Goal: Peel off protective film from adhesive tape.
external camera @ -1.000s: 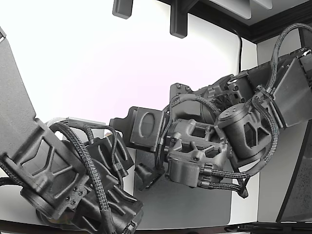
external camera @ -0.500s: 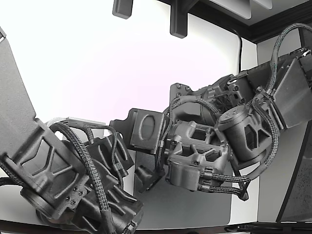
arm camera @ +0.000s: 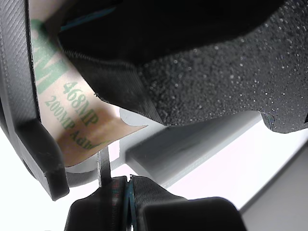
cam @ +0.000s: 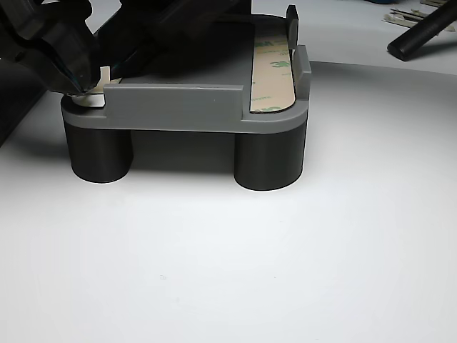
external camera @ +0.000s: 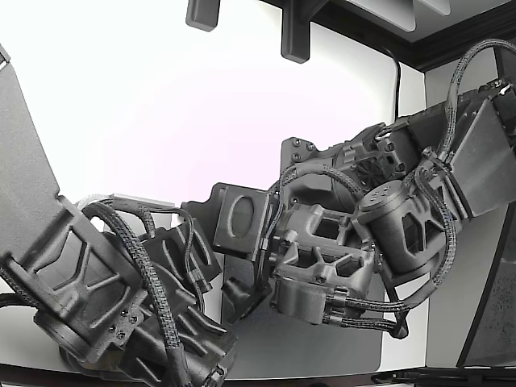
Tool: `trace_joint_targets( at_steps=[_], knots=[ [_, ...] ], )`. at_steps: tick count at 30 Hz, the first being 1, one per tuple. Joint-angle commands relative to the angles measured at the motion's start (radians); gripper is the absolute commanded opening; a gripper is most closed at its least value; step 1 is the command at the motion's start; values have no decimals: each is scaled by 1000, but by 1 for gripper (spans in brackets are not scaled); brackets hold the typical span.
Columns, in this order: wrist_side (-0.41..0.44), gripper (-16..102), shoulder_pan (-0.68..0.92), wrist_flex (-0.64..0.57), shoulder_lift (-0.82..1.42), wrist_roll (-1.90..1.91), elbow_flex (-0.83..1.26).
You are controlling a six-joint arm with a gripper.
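In the wrist view the tan protective film [arm camera: 79,122], printed in green, lies on the grey fixture [arm camera: 192,144]. One film corner pokes out from under the other arm's gripper. My fingertips meet below the fixture's edge, so my gripper [arm camera: 125,149] is shut. The other view shows the fingertips [cam: 75,75] at the fixture's left corner, beside a pale film tab [cam: 102,77]. A second strip of film-covered tape [cam: 271,71] lies along the fixture's right side. In the exterior view the arms hide the fixture.
The grey fixture [cam: 178,107] rests on two black cylinders [cam: 268,157] on a white table. A black rod [cam: 421,32] lies at the far right. In the exterior view two black arms [external camera: 322,258] crowd together over a grey mat [external camera: 306,339].
In the exterior view the right-hand arm's wrist has dropped slightly and tilted. The left-hand arm has stayed still.
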Motion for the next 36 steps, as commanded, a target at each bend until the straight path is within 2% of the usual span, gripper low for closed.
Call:
trace_joint_targets(
  at_steps=[1, 36],
  knots=[
    [3, -12, -6, -2, 14, 2, -31],
    [18, -12, 2, -23, -48, -11, -43]
  ],
)
